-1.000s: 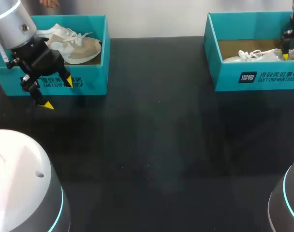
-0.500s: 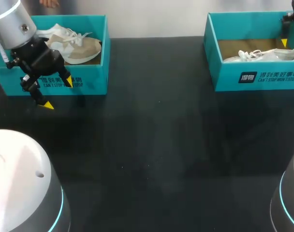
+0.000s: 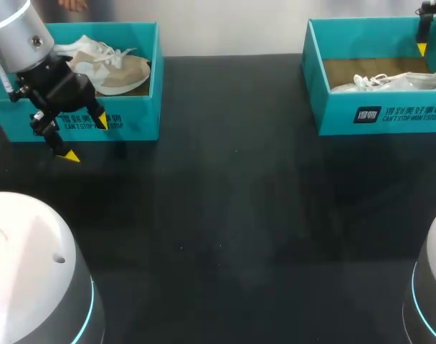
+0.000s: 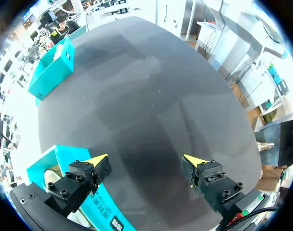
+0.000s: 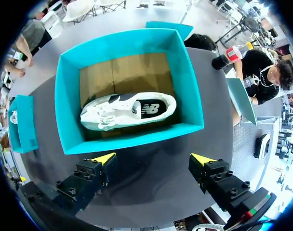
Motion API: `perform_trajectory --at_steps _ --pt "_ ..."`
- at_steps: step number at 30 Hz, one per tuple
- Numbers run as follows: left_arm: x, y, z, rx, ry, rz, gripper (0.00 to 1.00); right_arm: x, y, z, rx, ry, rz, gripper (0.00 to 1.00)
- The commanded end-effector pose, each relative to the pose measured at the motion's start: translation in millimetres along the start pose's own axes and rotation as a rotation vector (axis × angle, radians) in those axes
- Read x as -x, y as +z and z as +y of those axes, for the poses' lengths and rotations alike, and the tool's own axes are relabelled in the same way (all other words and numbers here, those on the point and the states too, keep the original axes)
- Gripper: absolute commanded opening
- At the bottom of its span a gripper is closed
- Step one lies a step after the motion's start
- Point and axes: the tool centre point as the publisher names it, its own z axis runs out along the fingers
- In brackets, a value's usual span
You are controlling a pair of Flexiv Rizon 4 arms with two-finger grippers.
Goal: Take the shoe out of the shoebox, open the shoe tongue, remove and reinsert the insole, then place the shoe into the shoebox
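A white shoe (image 5: 129,109) sits upright in the teal shoebox (image 5: 191,91) at the table's right rear, also seen as shoe (image 3: 386,81) in box (image 3: 379,113). My right gripper (image 5: 153,159) hangs open high above that box's near wall, empty; the head view shows only one yellow fingertip (image 3: 421,49) at the box's far right corner. A beige and white shoe (image 3: 107,66) sits in a second teal shoebox (image 3: 125,118) at the left rear. My left gripper (image 3: 86,137) stands open and empty in front of that box, its wall (image 4: 96,204) beside one finger.
Dark tabletop (image 3: 232,215) stretches between and in front of the two boxes. The right box (image 4: 52,67) shows far ahead of the left gripper, and the left box (image 5: 21,127) off to the side of the right gripper.
My right gripper has lifted up and back from the white shoe, toward the box's far corner, still open. The left arm and both shoes have not moved.
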Motion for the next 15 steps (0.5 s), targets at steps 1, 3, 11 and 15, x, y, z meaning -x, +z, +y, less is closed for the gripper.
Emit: perform_trajectory --at_steps 1,3,11,15 --pt "-1.0 -0.2 -0.2 0.003 0.000 -0.001 1.00 2.3 1.1 -5.7 0.019 -0.001 0.005 1.00" --pt "-1.0 -0.2 -0.2 0.003 0.000 -0.001 1.00 2.3 1.1 -5.7 0.019 -0.001 0.005 1.00" --pt "24.5 -33.2 23.7 0.044 0.105 -0.001 1.00 2.3 1.1 -5.7 0.019 -0.001 0.005 1.00" --pt "45.9 -51.6 48.6 0.113 0.279 -0.010 1.00 2.3 1.1 -5.7 0.019 -0.001 0.005 1.00"
